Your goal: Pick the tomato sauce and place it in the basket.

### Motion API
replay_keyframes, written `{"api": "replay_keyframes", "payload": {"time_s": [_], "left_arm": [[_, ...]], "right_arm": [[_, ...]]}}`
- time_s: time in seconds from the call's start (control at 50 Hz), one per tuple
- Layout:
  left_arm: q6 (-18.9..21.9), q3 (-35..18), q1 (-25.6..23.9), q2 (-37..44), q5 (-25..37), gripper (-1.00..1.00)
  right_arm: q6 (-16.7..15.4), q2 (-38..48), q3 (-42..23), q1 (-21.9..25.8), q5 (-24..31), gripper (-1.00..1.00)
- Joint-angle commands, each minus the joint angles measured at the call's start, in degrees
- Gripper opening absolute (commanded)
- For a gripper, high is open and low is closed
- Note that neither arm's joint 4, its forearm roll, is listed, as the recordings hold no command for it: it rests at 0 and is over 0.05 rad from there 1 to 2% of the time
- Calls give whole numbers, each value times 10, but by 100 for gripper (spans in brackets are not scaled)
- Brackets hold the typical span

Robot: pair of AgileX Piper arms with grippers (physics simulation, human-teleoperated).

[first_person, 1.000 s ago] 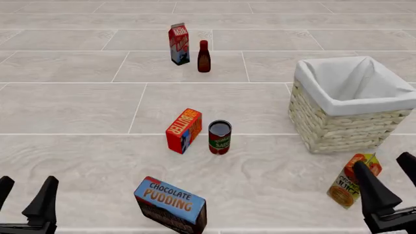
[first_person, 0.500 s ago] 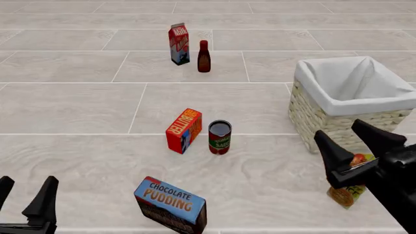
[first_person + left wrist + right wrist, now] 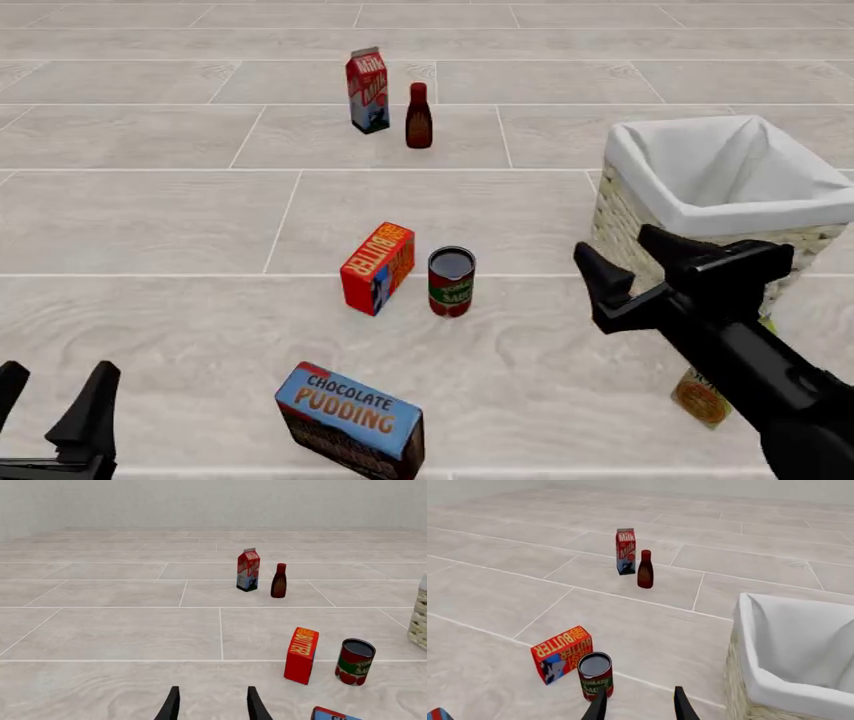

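Standing untouched: one tomato sauce [image 3: 451, 282], one basket [image 3: 721, 215]; both tools, left [image 3: 51, 412] and right [image 3: 638, 263], apart.

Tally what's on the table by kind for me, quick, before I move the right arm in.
Cartons: 2, milk carton, juice carton
Boxes: 2, butter box, chocolate pudding box
Bottles: 1, dark sauce bottle
Cans: 1, tomato sauce
Baskets: 1, basket
Total: 7

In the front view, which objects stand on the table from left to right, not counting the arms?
Chocolate pudding box → milk carton → butter box → dark sauce bottle → tomato sauce → basket.
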Motion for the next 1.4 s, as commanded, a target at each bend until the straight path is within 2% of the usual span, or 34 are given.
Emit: {"api": "replay_keyframes", "payload": {"time_s": [0.02,0.22,0.42,1.04,1.4], "left_arm": [[0,0,0,0,0,100],[0,0,0,0,0,100],[0,0,0,0,0,100],[0,0,0,0,0,100],[0,0,0,0,0,100]], "right_arm": [[2,85,-26,18,-47,100],[-5,137,-44,31,-69,100],[12,187,-65,37,-85,100],[20,311,-107,58,-129,100],[8,359,-131,73,-142,100]]}}
